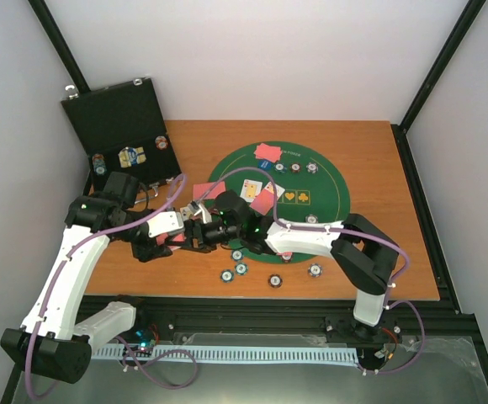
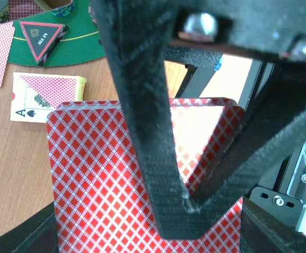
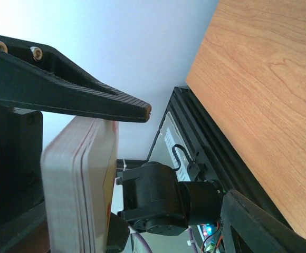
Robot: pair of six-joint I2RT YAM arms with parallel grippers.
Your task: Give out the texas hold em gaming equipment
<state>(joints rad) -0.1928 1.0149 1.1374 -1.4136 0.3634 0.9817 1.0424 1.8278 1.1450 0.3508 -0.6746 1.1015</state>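
Observation:
My left gripper (image 1: 165, 241) is shut on a deck of red-backed playing cards (image 2: 100, 179), held upright above the table's near left. My right gripper (image 1: 200, 229) is open at the deck; one of its black fingers (image 2: 163, 158) lies across the top card's back. In the right wrist view the deck's edge (image 3: 76, 184) sits under the upper finger (image 3: 100, 100), with a wide gap to the lower finger (image 3: 258, 226). Dealt cards (image 1: 267, 152) and chips (image 1: 295, 167) lie on the green mat (image 1: 328, 181). More chips (image 1: 241, 268) lie near the front edge. A black triangle marker (image 2: 42, 39) rests on the mat.
A black hinged case (image 1: 122, 126) stands open at the back left with chips inside. A card box printed with an ace and a red back pattern lies on the wood beside the mat. The table's black frame rail (image 3: 206, 142) runs along the near edge.

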